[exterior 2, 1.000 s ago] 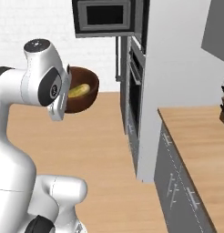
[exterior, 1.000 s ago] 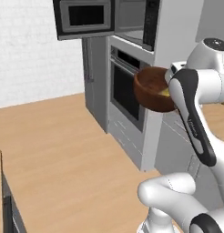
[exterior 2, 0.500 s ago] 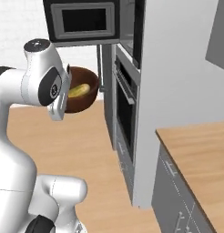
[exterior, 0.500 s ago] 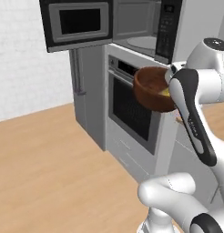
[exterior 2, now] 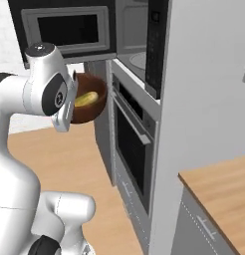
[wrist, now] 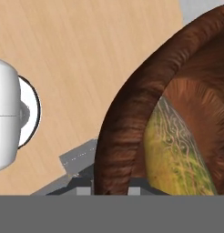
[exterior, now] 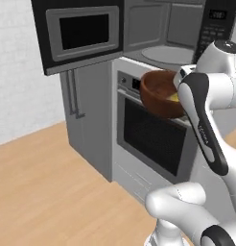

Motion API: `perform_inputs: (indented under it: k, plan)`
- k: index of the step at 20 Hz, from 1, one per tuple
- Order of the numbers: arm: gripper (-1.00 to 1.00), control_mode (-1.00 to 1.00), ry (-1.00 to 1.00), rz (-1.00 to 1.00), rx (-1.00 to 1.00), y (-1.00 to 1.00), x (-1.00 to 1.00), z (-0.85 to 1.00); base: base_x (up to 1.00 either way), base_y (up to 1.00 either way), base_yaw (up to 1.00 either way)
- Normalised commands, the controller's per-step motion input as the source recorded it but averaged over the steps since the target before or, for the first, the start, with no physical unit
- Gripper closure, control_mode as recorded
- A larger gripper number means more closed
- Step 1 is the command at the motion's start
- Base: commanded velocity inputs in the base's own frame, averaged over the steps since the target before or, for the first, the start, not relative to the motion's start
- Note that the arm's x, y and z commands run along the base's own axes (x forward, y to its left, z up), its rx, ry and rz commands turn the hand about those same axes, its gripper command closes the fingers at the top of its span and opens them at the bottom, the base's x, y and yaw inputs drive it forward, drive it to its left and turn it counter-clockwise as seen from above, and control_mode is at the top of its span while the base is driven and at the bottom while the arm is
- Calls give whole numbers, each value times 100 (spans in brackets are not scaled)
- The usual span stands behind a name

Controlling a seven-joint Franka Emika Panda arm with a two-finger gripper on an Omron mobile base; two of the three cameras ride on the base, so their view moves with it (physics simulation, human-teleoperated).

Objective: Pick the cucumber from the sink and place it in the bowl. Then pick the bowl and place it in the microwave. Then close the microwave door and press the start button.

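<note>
Gripper [wrist: 110, 184] is clamping the bowl [exterior: 160, 94] by its rim, jaws astride the wall. Cucumber [exterior 2: 86, 98] is lying inside. Microwave [exterior: 175, 33] cavity is standing open, door [exterior: 77, 32] swung wide.

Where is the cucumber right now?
The cucumber lies inside the bowl, held up beside the oven, below the open microwave.

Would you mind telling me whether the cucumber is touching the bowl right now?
Touching. In the hand view the cucumber lies against the inner wall of the bowl; the right base view also shows it resting inside.
</note>
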Motion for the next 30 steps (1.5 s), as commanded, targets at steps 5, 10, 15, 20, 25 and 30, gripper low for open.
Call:
perform_inputs:
  k: [5, 10, 15, 20, 25, 30]
  plan:
    - [100, 100, 0, 0, 0, 0, 0, 0, 35, 13, -31]
    - [100, 100, 0, 0, 0, 0, 0, 0, 41, 20, -36]
    - [100, 100, 0, 0, 0, 0, 0, 0, 71, 30, -27]
    - [100, 100, 0, 0, 0, 0, 0, 0, 60, 5, -12]
    - [100, 100, 0, 0, 0, 0, 0, 0, 48, 20, -12]
    - [100, 100, 0, 0, 0, 0, 0, 0, 54, 36, -19]
